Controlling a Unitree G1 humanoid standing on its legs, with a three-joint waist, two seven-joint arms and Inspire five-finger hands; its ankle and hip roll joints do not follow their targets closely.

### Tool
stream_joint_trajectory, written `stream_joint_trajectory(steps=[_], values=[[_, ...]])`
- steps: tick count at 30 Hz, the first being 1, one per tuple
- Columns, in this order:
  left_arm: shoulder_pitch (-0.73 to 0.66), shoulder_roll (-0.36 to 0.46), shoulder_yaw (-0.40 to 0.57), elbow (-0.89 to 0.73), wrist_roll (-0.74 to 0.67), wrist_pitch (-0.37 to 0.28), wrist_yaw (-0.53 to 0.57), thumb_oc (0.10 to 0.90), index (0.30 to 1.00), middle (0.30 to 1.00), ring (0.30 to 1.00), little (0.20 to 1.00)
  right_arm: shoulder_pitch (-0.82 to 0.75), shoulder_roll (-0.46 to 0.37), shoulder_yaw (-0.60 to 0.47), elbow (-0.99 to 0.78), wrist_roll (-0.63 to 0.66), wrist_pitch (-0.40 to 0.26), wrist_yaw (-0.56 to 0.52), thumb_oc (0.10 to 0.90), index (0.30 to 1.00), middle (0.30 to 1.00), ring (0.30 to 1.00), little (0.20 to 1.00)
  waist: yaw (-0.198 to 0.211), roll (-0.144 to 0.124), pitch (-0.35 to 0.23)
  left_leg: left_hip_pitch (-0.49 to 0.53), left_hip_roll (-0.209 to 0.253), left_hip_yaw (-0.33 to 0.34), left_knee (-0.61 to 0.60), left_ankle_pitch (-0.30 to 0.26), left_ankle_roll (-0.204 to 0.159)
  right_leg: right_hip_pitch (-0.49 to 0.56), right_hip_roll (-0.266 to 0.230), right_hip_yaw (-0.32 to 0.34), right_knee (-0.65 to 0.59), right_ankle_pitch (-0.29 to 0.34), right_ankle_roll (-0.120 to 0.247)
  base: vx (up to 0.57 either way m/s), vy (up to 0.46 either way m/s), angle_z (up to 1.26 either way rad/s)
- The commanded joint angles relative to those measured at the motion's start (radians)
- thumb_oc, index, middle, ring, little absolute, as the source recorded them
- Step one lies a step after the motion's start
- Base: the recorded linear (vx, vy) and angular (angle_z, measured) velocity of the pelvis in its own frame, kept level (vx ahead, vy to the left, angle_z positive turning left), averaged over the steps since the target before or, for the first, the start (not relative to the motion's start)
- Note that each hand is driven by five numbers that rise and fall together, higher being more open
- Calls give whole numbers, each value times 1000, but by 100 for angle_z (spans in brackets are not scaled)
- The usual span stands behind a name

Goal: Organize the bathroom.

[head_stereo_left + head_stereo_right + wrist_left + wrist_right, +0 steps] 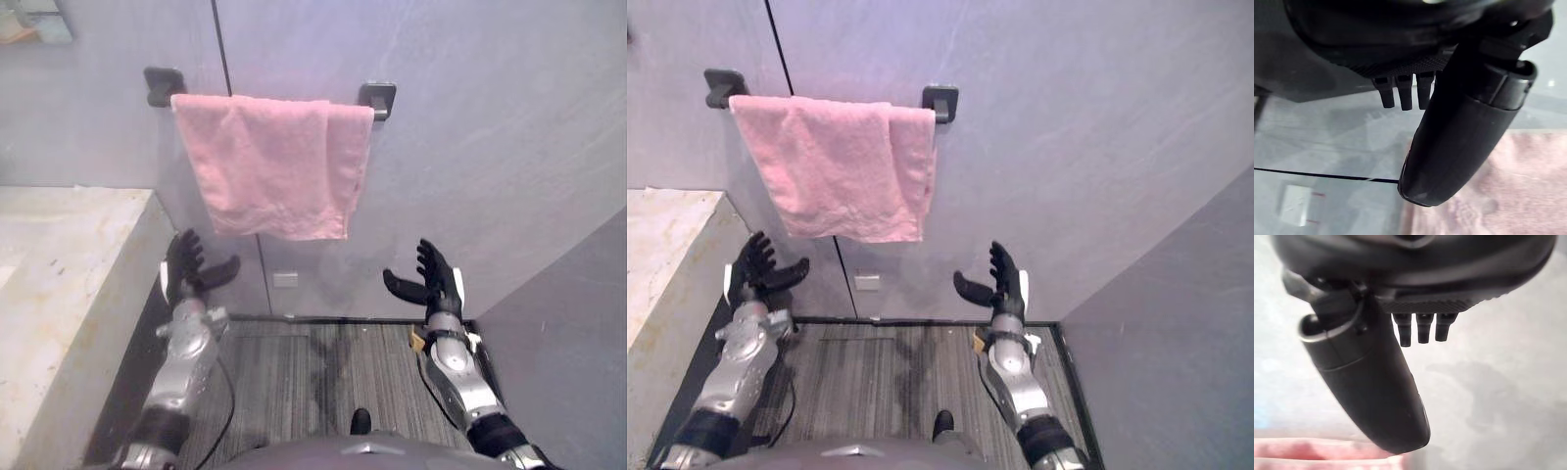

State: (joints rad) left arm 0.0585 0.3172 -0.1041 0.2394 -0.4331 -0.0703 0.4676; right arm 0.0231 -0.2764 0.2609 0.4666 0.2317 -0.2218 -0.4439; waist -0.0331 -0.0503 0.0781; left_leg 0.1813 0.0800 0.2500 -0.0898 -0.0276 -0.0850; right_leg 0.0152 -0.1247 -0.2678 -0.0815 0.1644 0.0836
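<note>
Grey wall (470,147) ahead, stone bench (59,284) on the robot's left, striped floor mat (313,362) below. Nothing visible on the bench top from here.

Pink towel (269,166) hangs over the dark towel bar (377,98) on the wall, draped between the two mounts. It's folded unevenly: the right part overlaps as a narrower strip, the bottom edge is ragged and slanted. A small white outlet plate (285,280) sits low on the wall under it.

Left robot hand (186,269) is raised below the towel's lower left corner, fingers straight and spread, thumb out, holding nothing. Right robot hand (431,279) is raised below and to the right of the towel, same pose, empty. Neither touches the cloth; both are well below the bar. Left wrist view has pink cloth past the thumb.

Judgement: step in hand looks like the approach to the towel, either to straighten it on the bar or pull it off; can't tell which from the task line. Grasp not yet made.

Next move calls for both arms to go up and inward, right more than left, then pinch the lower edge or corners. Risk: tugging one side only would slide the towel off the bar.
</note>
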Motion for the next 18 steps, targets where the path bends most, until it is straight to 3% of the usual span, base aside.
stream_joint_trajectory(steps=[1,3,4,8,10,11,12,13,14,15,18], values=[[-32,35,17,86,-51,-44,-12,800,900,900,900,900,-45,-31,-75,28,17,-42,-24,800,900,900,900,900,0,27,7,-36,-55,15,2,-28,61,71,-63,-43,27,-96,135,-108,9,0],[15,21,43,192,-41,-79,-20,800,900,900,900,900,-11,-24,-80,90,28,-29,-13,800,900,900,900,900,3,27,15,-44,-56,9,2,-25,61,65,-71,-54,41,-94,140,-115,7,-1],[34,12,55,250,-74,-62,-35,800,900,900,900,900,3,-19,-84,120,53,-3,-2,800,900,900,900,900,2,27,21,-47,-58,5,2,-25,63,52,-82,-55,58,-83,146,-81,1,-3],[37,-17,57,506,-63,-44,-160,800,900,900,900,900,11,6,-92,256,73,-10,29,800,900,900,900,900,-11,33,29,-61,-56,-15,2,-18,70,29,-78,-20,110,-90,150,-100,-27,1],[-18,-24,17,743,-55,28,-271,800,900,900,900,900,-4,20,-89,396,108,6,101,800,900,900,900,900,-38,50,23,-80,-50,-64,2,-8,81,24,-21,94,176,-159,126,-176,-89,18],[-28,-24,11,770,-52,71,-277,800,900,900,900,900,-9,22,-86,417,105,26,120,800,900,900,900,900,-43,53,20,-83,-48,-73,2,-6,84,23,-13,111,192,-170,123,-106,-60,20],[-32,-25,9,791,-48,64,-285,800,900,900,900,900,-11,23,-84,429,106,21,122,800,900,900,900,900,-45,54,21,-85,-47,-76,2,-5,85,21,-7,123,203,-176,121,-119,-67,31],[-51,-29,0,871,-58,107,-313,800,900,900,900,900,-24,28,-72,480,114,52,166,800,900,900,900,900,-57,61,22,-91,-42,-96,2,4,89,15,27,180,246,-201,110,-105,-57,35],[-57,-31,-1,893,-59,117,-317,800,900,900,900,900,-29,30,-66,493,115,56,177,800,900,900,900,900,-61,62,22,-93,-40,-102,2,7,89,13,37,196,255,-208,106,-222,-160,56],[-76,-43,-7,972,-97,168,-326,800,900,900,900,900,-53,43,-38,569,104,92,216,800,900,900,900,900,-64,64,23,-105,-37,-141,2,23,84,24,80,237,250,-248,81,-155,-130,58],[-86,-61,4,1014,-106,183,-328,800,900,900,900,900,-71,48,-24,630,99,111,272,800,900,900,900,900,-45,55,24,-144,-35,-170,2,54,60,75,107,237,175,-271,53,-188,-217,76]])
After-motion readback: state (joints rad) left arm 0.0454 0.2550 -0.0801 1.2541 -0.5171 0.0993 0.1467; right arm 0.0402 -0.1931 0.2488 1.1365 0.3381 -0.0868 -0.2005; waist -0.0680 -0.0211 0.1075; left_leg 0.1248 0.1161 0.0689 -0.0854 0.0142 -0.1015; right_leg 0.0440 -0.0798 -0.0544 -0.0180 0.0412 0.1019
